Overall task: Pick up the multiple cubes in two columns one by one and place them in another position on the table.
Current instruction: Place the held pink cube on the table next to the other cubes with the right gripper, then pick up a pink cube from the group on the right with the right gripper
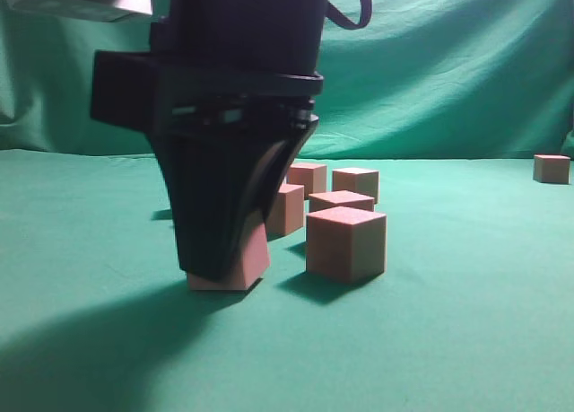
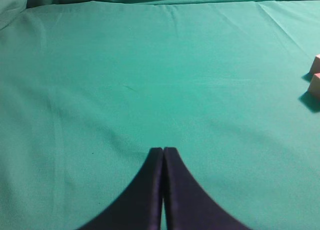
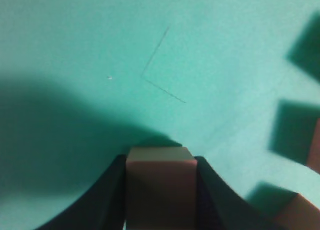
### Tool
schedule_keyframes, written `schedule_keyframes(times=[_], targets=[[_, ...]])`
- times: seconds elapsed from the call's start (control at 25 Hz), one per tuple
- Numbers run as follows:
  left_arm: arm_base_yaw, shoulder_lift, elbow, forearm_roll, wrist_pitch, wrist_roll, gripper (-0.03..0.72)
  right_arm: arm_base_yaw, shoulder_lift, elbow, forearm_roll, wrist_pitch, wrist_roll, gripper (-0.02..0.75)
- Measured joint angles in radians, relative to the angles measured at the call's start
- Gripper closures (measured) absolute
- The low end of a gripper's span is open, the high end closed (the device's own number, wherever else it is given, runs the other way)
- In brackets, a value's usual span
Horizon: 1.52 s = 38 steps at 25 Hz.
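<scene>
1. The right gripper (image 1: 220,273) is low over the table (image 1: 466,340), toward its front-left area in the exterior view. Its jaws are closed against the two opposite sides of a single cube (image 1: 242,264).
2. The held cube (image 3: 160,190) sits squarely between the two dark fingers (image 3: 107,200) in the right wrist view. In the exterior view its lower edge is at the cloth; whether it rests fully on the cloth cannot be told.
3. The remaining cubes form a cluster just right of and behind the held one: the nearest cube (image 1: 346,243) stands beside the gripper, and others (image 1: 355,184) line up behind it toward the back edge.
4. One lone cube (image 1: 551,168) sits near the back-right corner, well apart from the cluster.
5. The left gripper (image 2: 163,152) hangs above bare cloth, its fingers pressed together with nothing between them. Two cubes (image 2: 315,74) show at the right edge of its view.
</scene>
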Motion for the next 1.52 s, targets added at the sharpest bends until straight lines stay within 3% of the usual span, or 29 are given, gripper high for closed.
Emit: schedule_keyframes(times=[0.08, 0.28, 0.36, 0.56, 0.84, 0.88, 1.08, 1.24, 1.52], targets=[[0.0, 0.0, 0.0, 0.0, 0.0, 0.0, 0.688, 0.0, 0.0, 0.0, 0.0, 0.0, -0.004, 0.479], [0.0, 0.0, 0.0, 0.0, 0.0, 0.0, 0.688, 0.002, 0.0, 0.0, -0.003, 0.0, -0.007, 0.209], [0.0, 0.0, 0.0, 0.0, 0.0, 0.0, 0.688, 0.008, -0.007, 0.0, -0.007, 0.0, -0.007, 0.133], [0.0, 0.0, 0.0, 0.0, 0.0, 0.0, 0.688, 0.013, -0.075, -0.025, -0.008, 0.037, -0.007, 0.134], [0.0, 0.0, 0.0, 0.0, 0.0, 0.0, 0.688, 0.013, -0.24, -0.197, -0.013, 0.204, 0.016, 0.108], [0.0, 0.0, 0.0, 0.0, 0.0, 0.0, 0.688, 0.013, -0.269, -0.212, -0.02, 0.214, 0.016, 0.16], [0.0, 0.0, 0.0, 0.0, 0.0, 0.0, 0.688, -0.007, -0.394, -0.224, -0.099, 0.234, 0.112, 0.16], [0.0, 0.0, 0.0, 0.0, 0.0, 0.0, 0.688, -0.128, -0.462, -0.226, -0.155, 0.236, 0.232, 0.16], [0.0, 0.0, 0.0, 0.0, 0.0, 0.0, 0.688, -0.515, -0.453, -0.226, -0.176, 0.241, 0.376, 0.16]])
